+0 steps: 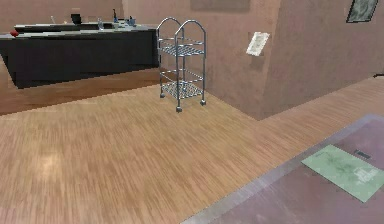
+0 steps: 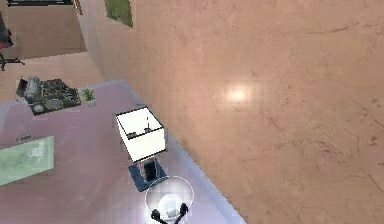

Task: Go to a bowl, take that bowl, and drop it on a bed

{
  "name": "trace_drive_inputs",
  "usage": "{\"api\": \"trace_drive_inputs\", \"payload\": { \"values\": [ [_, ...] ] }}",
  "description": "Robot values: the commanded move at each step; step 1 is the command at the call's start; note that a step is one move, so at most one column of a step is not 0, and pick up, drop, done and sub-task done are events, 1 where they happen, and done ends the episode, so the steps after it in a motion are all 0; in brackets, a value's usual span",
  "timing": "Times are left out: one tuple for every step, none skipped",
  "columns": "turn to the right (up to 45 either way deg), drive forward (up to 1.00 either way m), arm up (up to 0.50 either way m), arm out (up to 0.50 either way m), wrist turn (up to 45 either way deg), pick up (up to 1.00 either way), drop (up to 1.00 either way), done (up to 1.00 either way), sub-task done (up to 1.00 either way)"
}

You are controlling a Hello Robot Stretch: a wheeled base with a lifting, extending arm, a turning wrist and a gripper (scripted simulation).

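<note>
Bowl [image 2: 170,190] of clear glass, low in the arm side view, purplish worktop [image 2: 85,195] around it, right beside a white box-shaded lamp [image 2: 140,133]. A dark shape, the tool [image 2: 170,212], shows at the glass, and I can't tell whether it holds anything. Ahead, wood floor [image 1: 100,150] and a wire rack [image 1: 182,62].

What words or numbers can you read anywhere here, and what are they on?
No text can be read anywhere.
White sheet on the wall: marks too blurred to read.
Green sheet on the table: too small to read.
Framed picture: no letters can be made out.
</note>
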Motion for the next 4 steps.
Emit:
{"api": "trace_drive_inputs", "payload": {
  "values": [
    [0.0, 0.0, 0.1, 0.0, 0.0, 0.0, 0.0, 0.0, 0.0],
    [0.0, 0.0, 0.24, 0.0, 0.0, 0.0, 0.0, 0.0, 0.0],
    [0.0, 0.0, 0.0, 0.0, -45.0, 0.0, 0.0, 0.0, 0.0],
    [0.0, 0.0, 0.0, 0.0, -45.0, 0.0, 0.0, 0.0, 0.0]
  ]
}}
